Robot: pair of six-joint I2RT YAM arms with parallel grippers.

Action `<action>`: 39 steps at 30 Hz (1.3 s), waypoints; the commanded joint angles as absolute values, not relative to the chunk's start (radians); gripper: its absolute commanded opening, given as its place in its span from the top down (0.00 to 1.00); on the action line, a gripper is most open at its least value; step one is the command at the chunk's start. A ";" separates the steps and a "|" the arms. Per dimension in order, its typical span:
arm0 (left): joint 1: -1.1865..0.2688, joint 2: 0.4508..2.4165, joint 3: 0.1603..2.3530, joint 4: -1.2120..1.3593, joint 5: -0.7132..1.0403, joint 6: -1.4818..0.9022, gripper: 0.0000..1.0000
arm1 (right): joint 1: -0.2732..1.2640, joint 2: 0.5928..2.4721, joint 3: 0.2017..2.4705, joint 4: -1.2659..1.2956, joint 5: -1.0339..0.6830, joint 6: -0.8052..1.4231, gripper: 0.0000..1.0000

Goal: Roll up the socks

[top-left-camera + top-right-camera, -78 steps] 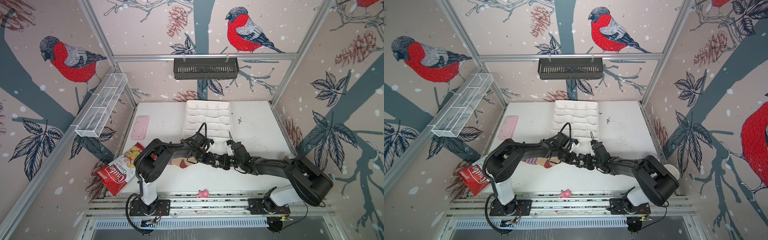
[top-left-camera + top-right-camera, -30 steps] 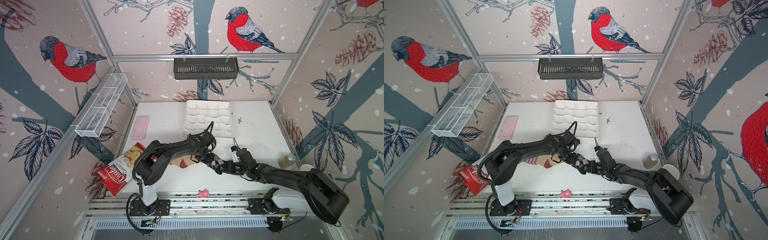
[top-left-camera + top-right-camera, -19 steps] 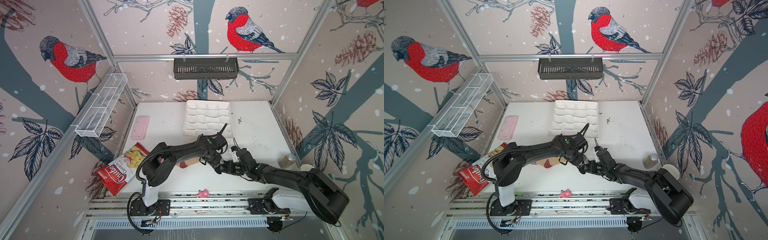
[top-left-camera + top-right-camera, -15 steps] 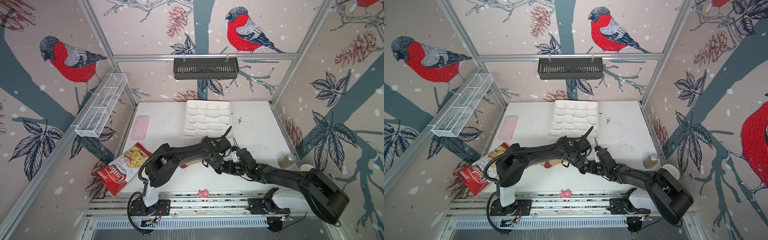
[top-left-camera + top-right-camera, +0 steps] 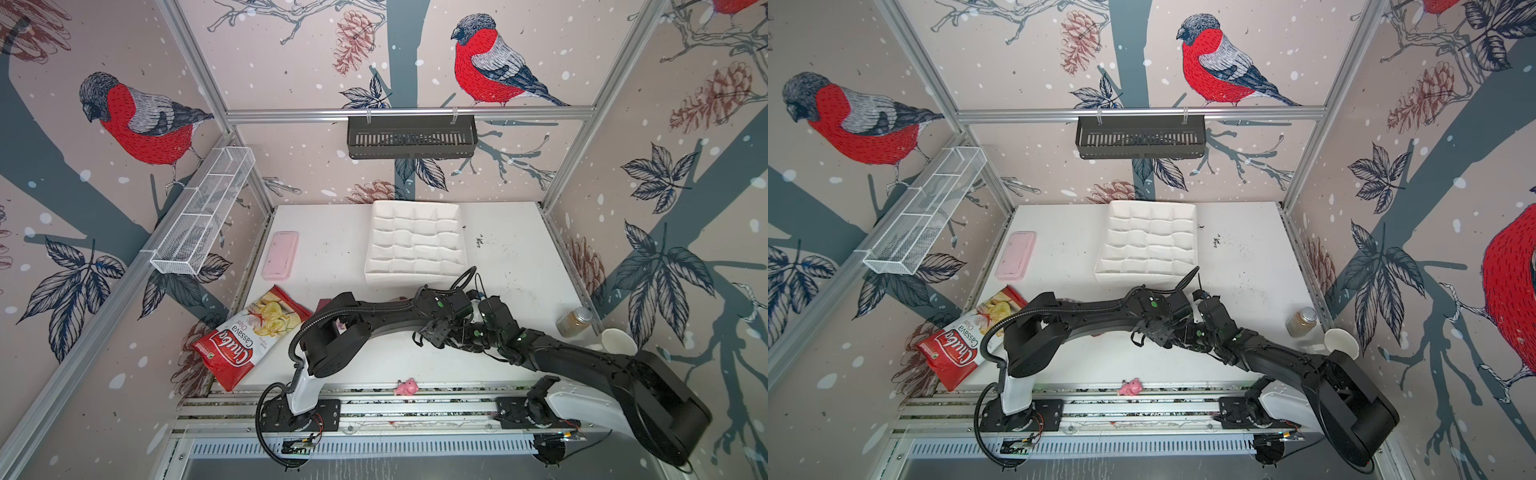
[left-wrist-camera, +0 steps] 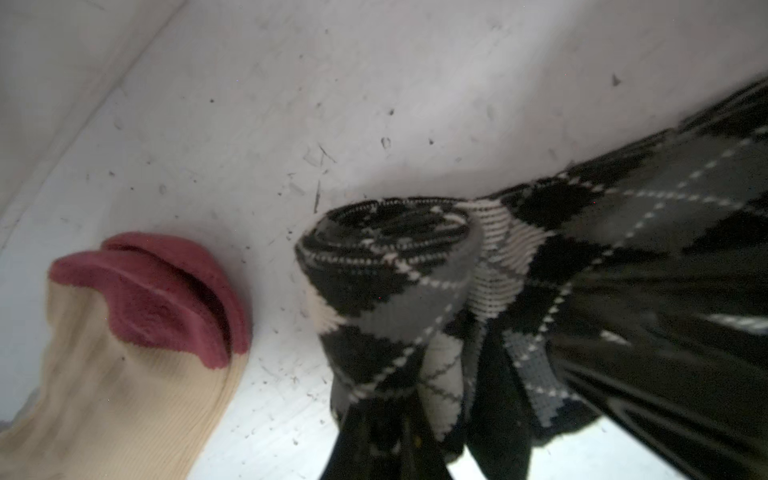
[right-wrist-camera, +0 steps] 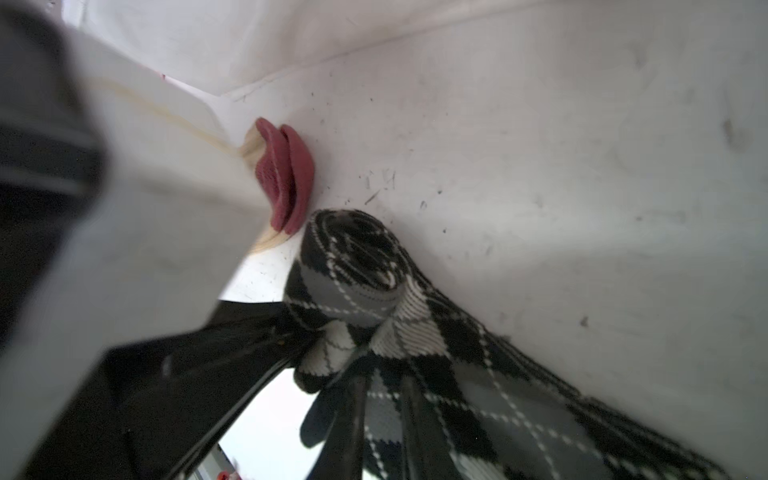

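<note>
Left arm (image 5: 390, 316) farther right now; argyle sock (image 6: 395, 291) hidden beneath it from above.

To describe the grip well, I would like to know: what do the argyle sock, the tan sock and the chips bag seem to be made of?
The argyle sock looks like matte knitted yarn: stitch rows show and it rolls softly. The tan sock is a ribbed matte knit, its maroon end fuzzier. The chips bag is probably glossy plastic film: printed, creased, shiny.
</note>
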State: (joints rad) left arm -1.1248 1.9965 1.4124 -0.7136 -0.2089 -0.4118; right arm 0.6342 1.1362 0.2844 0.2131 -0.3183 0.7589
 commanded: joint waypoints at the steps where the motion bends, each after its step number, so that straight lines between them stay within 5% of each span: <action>1: -1.126 1.996 1.402 -0.683 -0.142 -0.417 1.00 | 0.634 1.093 0.298 0.187 -0.334 0.773 0.77; 19: -1.099 1.957 1.356 -0.614 0.051 -0.374 1.00 | 0.639 1.189 0.280 0.254 -0.341 0.807 0.84; 39: -0.972 1.788 1.167 -0.384 0.384 -0.332 0.73 | 0.630 1.317 0.282 0.290 -0.331 0.796 0.85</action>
